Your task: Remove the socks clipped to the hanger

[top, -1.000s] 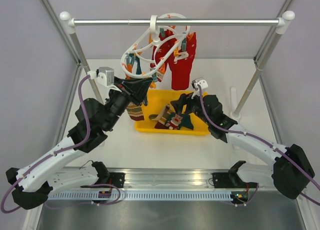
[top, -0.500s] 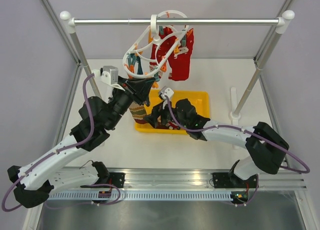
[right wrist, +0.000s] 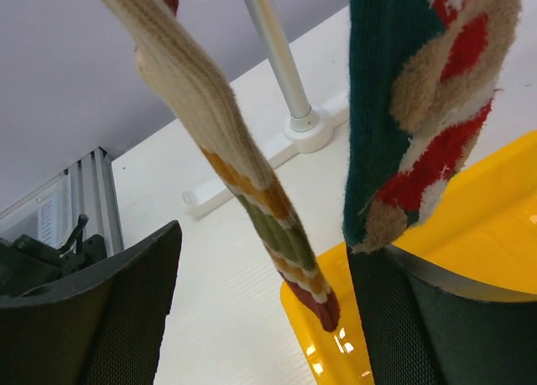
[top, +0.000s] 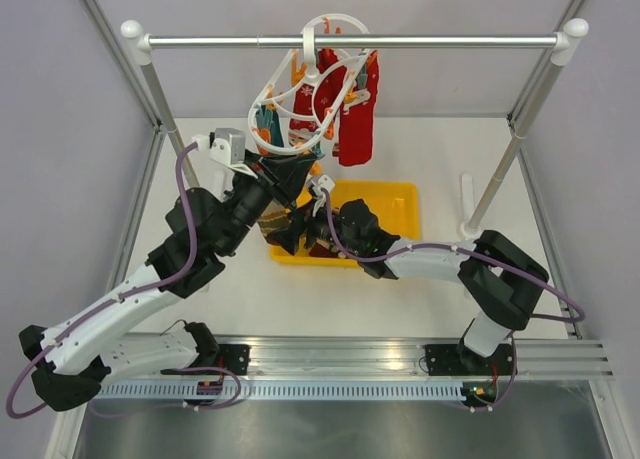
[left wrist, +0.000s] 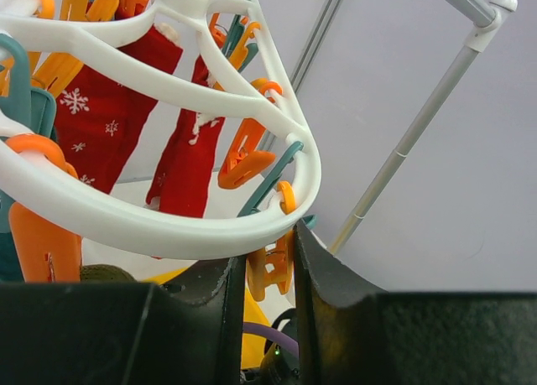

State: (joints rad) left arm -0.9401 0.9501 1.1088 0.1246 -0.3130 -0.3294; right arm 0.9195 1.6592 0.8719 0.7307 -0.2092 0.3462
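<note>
The white hanger [top: 283, 101] hangs tilted from the rail, with red socks [top: 356, 119] still clipped at its right side. My left gripper [top: 294, 171] is at the ring's lower rim [left wrist: 168, 227], shut on an orange peg [left wrist: 270, 266]; two red socks [left wrist: 101, 125] show behind it. My right gripper [top: 284, 237] is below the hanger, open. A beige striped sock [right wrist: 252, 192] hangs between its fingers without touching either. A teal, red and beige sock [right wrist: 411, 108] hangs just above the right finger [right wrist: 394, 318].
A yellow tray [top: 395, 207] holding dropped socks lies under the hanger, its rim [right wrist: 470, 234] beside my right gripper. The metal rail [top: 420, 42] spans the back on two slanted posts [top: 505, 169]. A post foot [right wrist: 304, 121] stands on the white table.
My right arm swung left from over the tray to under the hanger, around the striped sock. The hanger and red socks swung. My left gripper kept its hold and stayed at about the same height.
</note>
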